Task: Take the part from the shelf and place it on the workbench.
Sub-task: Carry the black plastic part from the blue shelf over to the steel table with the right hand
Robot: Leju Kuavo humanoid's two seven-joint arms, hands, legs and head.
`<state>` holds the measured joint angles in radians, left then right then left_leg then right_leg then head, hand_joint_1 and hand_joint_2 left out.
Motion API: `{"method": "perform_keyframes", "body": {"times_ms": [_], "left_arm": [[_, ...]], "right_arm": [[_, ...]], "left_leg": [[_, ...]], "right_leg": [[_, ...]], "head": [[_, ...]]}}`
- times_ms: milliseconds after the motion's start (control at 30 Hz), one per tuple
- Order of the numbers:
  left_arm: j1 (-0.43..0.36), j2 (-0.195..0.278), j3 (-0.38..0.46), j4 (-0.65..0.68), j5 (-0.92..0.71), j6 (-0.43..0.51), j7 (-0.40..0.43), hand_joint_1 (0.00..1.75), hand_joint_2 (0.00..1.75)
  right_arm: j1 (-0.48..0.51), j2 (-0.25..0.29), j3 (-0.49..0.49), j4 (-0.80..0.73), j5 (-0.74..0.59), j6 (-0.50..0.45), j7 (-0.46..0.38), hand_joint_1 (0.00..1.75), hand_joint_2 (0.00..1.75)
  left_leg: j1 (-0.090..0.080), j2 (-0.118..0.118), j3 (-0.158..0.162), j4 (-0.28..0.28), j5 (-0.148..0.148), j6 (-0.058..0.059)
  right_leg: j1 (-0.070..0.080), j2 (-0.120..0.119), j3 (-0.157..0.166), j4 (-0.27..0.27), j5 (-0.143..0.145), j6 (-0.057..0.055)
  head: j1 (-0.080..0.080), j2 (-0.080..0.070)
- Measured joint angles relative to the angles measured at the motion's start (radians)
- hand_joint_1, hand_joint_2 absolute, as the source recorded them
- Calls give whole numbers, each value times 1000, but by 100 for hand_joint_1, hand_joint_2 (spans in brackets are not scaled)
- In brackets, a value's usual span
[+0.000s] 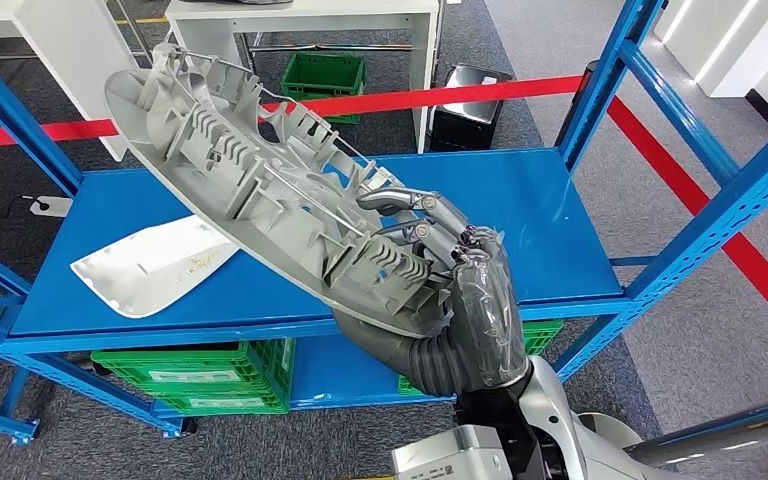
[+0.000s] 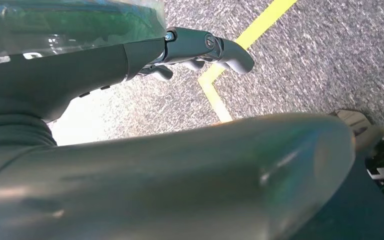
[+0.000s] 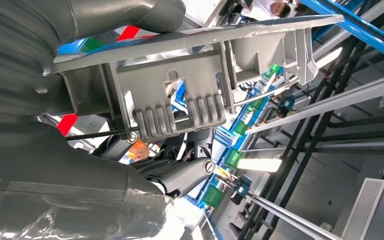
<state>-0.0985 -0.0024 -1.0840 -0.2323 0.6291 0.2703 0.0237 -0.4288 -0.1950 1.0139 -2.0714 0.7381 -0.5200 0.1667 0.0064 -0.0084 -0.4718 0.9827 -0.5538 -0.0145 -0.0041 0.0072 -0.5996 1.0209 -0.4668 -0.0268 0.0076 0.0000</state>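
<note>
Robot hand thumb behind part

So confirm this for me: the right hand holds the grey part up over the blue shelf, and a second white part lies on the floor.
One thing is wrong. The right hand does hold the grey part over the blue shelf, but the white part lies on that shelf, not the floor. The head view shows it.

Blue uprights flank shelf, second part lying left, bare right half
</note>
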Motion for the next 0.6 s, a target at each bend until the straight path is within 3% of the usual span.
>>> {"method": "perform_keyframes", "body": {"times_ms": [367,500,600], "left_arm": [[1,0,14,0,39,-19,-8,0,175],[2,1,27,1,55,-21,-15,0,175],[1,0,35,1,64,-21,-19,0,175]], "right_arm": [[4,-1,-2,0,-31,4,0,175,175],[5,-2,-3,0,-41,8,1,175,175],[4,-3,-5,-1,-45,11,2,175,175]], "left_leg": [[-1,0,-1,2,-1,1],[-5,-1,-3,7,-2,11],[-1,2,8,-15,16,24]], "right_leg": [[-1,0,0,-1,1,1],[-7,0,-1,-4,5,8],[-7,0,1,-9,4,20]], "head": [[0,0],[-3,0],[-6,0]]}}
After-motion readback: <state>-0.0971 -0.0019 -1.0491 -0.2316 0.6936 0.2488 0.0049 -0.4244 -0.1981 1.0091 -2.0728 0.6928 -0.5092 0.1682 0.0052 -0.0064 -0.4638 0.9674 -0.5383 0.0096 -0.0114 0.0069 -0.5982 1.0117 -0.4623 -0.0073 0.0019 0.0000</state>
